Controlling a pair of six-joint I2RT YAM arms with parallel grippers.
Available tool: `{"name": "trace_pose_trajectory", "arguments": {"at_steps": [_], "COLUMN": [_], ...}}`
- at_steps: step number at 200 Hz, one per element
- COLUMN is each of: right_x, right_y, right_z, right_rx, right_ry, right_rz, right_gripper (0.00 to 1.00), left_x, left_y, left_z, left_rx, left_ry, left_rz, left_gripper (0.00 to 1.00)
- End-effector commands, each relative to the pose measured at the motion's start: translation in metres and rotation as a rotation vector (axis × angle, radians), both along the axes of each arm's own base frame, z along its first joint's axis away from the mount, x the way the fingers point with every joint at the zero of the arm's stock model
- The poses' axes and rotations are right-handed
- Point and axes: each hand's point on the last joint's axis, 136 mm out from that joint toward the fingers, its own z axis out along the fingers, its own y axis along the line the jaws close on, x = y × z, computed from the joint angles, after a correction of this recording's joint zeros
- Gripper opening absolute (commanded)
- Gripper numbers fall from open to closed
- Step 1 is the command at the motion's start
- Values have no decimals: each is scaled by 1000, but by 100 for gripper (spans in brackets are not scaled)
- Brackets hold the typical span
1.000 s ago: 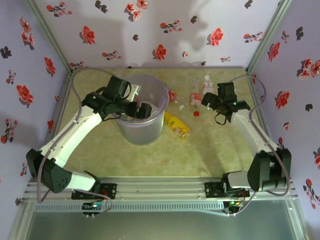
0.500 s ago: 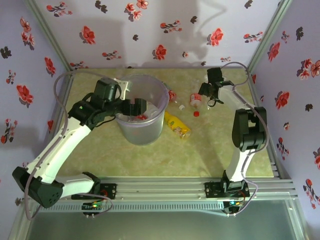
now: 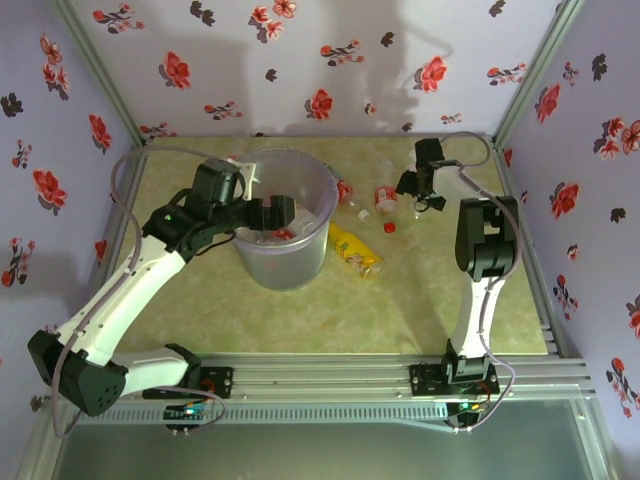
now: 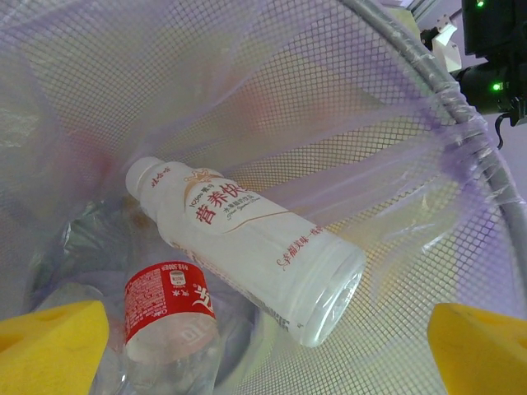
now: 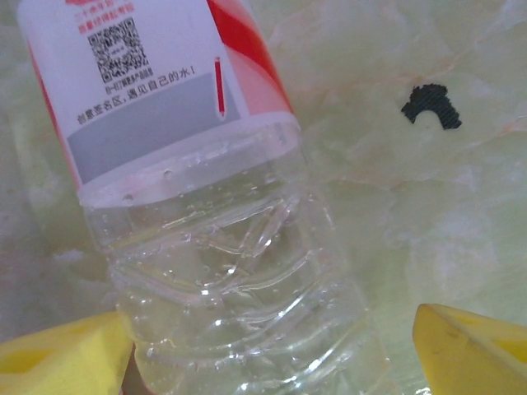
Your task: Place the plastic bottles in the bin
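The bin [image 3: 292, 262] stands left of centre, and my left gripper [image 3: 281, 214] hangs open over its mouth. In the left wrist view a white bottle [image 4: 239, 247] and a red-labelled bottle [image 4: 169, 317] lie inside the bin's mesh-patterned wall [image 4: 346, 107], below my open left gripper [image 4: 268, 354]. My right gripper [image 3: 407, 188] is at the back right, over a clear bottle with a red-and-white label [image 3: 385, 198]. In the right wrist view that bottle [image 5: 214, 239] lies on the table between the fingers of my right gripper [image 5: 268, 354]. It touches the left fingertip [image 5: 62, 358] and stands apart from the right one.
A yellow-labelled bottle [image 3: 355, 250] lies right of the bin. Another small bottle [image 3: 344, 190] lies against the bin's far side. A loose red cap [image 3: 392, 226] sits on the table, which also bears a black mark [image 5: 428, 105]. Flowered walls close in the back and sides.
My right arm has swung toward the back and come down over the red-and-white labelled bottle, its jaws narrowing a little. My left arm has shifted slightly over the bin and stays open.
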Motion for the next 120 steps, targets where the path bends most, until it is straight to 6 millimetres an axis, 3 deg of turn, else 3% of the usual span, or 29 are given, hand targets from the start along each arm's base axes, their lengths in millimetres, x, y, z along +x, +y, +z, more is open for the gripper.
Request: {"name": "trace_pose_trajectory", "arguments": {"at_steps": [1,60,90,120], "right_x": [3,-5,-16,-48], "right_y": [0,-8,-11,-6], "right_z": [-7,-8,18,56], "right_rx": [16,7,-2,32], "right_ry": [16,30,-2,-52], "right_rz": [0,-12,0,34], "right_gripper": [87,72,67,63], "left_x": [6,10,17,25], "left_y": [7,10,5,-6], "left_z": [26,39,51,74], "left_rx": [-20,-40,-78,-179], "left_ry": [-68,-103,-136,-179], "left_rz": [31,44,47,52], "left_gripper": [100,100,100,99]}}
